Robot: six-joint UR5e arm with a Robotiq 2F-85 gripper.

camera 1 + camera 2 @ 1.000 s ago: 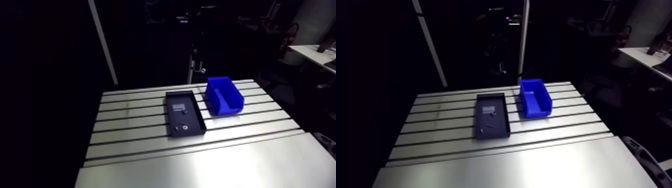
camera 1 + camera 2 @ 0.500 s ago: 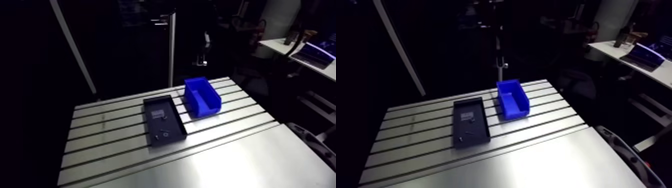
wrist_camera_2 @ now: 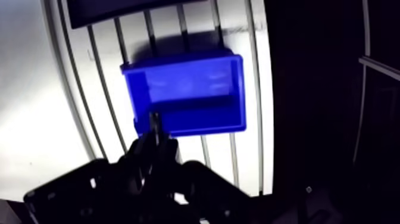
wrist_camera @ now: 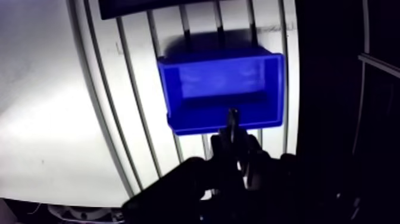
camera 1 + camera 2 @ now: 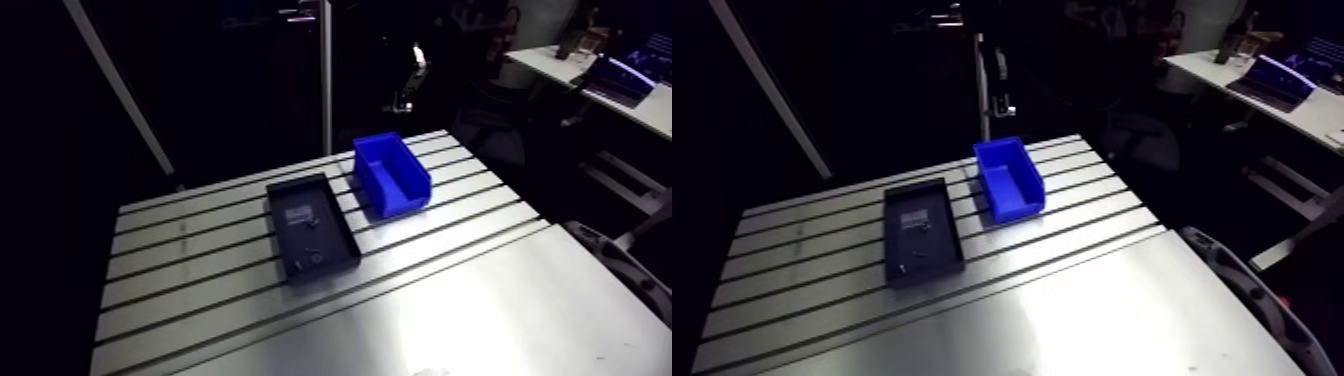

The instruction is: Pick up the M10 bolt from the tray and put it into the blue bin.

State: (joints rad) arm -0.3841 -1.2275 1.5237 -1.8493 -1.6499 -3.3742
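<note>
Gripper (image 4: 233,138) closed narrowly on the M10 bolt (image 4: 233,116), held above the blue bin (image 4: 196,83) by its right wall; black tray (image 5: 340,238) lies just left of the bin

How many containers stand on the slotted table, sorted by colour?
blue bin: 1
black tray: 1
Total: 2
</note>
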